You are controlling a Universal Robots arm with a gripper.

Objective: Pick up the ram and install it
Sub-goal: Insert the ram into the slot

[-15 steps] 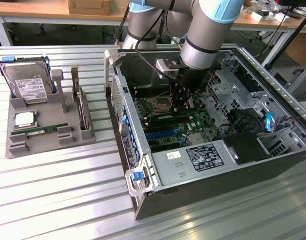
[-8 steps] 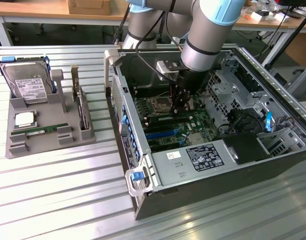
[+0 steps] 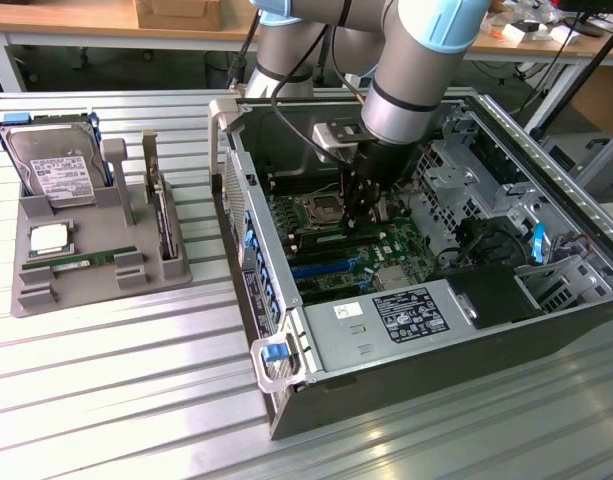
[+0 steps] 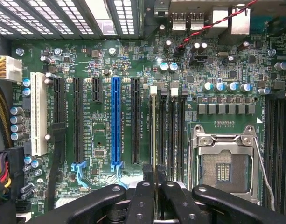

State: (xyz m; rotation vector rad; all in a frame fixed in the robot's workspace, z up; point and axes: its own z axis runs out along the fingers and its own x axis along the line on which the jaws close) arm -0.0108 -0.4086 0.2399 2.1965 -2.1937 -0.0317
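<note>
My gripper (image 3: pixel 360 208) is down inside the open computer case (image 3: pixel 286 400), above the motherboard (image 3: pixel 336 250). In the wrist view the gripper (image 4: pixel 154 173) is shut on the ram (image 4: pixel 154 135). The ram shows edge-on as a thin line running along the black memory slots (image 4: pixel 168 130) beside the processor socket (image 4: pixel 224 163). I cannot tell whether it is seated in a slot. A second green ram stick (image 3: pixel 81 262) lies flat on the grey holder (image 3: pixel 96 295) at the exterior view's left.
On the grey holder stand a silver hard drive (image 3: pixel 56 165) and a small square processor chip (image 3: pixel 48 238). The case walls, a drive cage (image 3: pixel 466 165) and the power supply (image 3: pixel 386 320) ring the motherboard. A blue expansion slot (image 4: pixel 115 121) and a white one (image 4: pixel 38 114) lie beside the memory slots.
</note>
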